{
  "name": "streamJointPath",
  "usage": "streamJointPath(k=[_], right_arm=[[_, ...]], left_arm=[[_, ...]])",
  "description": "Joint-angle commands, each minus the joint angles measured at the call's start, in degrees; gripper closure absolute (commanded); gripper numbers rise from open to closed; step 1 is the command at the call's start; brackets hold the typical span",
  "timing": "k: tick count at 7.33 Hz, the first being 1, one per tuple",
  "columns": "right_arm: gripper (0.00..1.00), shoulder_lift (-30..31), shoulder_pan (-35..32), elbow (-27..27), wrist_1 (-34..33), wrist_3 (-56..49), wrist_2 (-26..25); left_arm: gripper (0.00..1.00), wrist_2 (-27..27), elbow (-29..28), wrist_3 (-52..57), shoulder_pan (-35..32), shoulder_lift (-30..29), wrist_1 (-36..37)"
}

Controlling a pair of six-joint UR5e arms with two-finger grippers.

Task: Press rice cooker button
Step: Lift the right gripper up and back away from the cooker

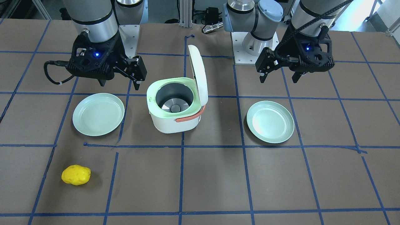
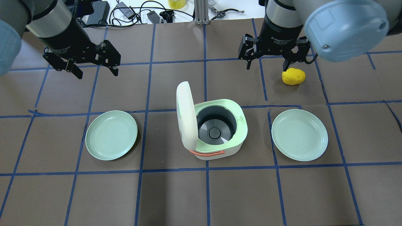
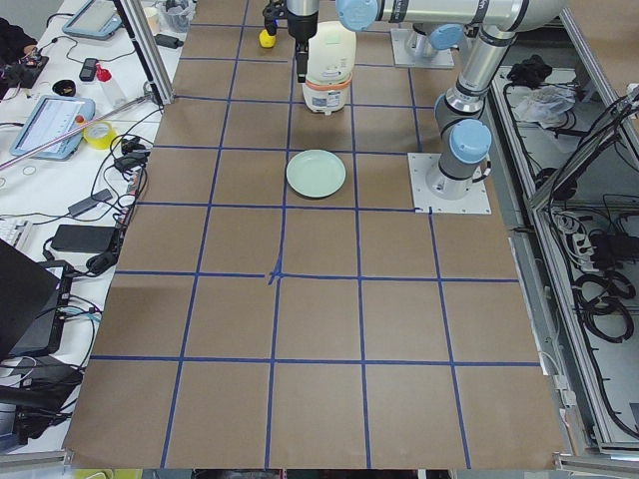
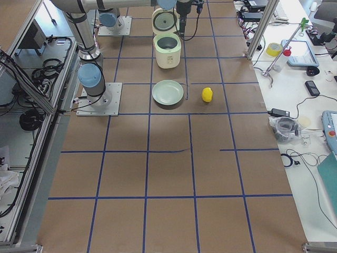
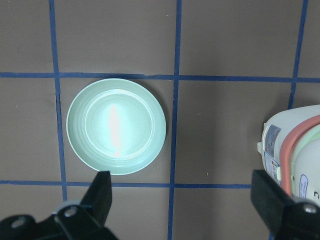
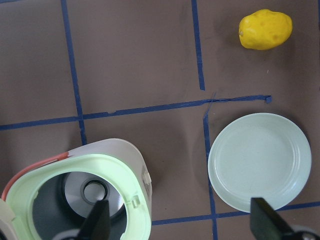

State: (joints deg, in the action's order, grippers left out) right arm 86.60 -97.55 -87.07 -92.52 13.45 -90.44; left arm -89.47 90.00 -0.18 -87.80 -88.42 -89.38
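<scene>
yellow toy (image 1: 76,175) lies nearest on the counter (image 1: 212,181); from overhead, the rice cooker (image 2: 240,131) sits centre, lid (image 2: 185,116) up, latch side at 3 o'clock, at 7 o'clock from the nearer right gripper (image 2: 267,66); it and the left gripper (image 2: 95,72) are released, empty

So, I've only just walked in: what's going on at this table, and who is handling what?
Nothing is being handled at this moment. The rice cooker stands mid-table with its lid hinged up and its pot empty, so the button may already have been pressed. The left end effector and right end effector hang open above the table, clear of the cooker, holding nothing. The left plate and right plate, pale green and empty, flank it. A yellow potato lies near the right end effector.
</scene>
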Motion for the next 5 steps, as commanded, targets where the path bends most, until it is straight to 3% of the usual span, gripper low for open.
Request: streamJointPath(k=[1,5], right_arm=[[0.0,1.3,3.7,0.1,3.7,-6.9,-0.2],[0.0,2.3,8.2,0.9,7.7,-11.3,0.4]], left_arm=[[0.0,0.0,0.0,0.0,0.0,0.0,0.0],[0.0,0.0,0.0,0.0,0.0,0.0,0.0]])
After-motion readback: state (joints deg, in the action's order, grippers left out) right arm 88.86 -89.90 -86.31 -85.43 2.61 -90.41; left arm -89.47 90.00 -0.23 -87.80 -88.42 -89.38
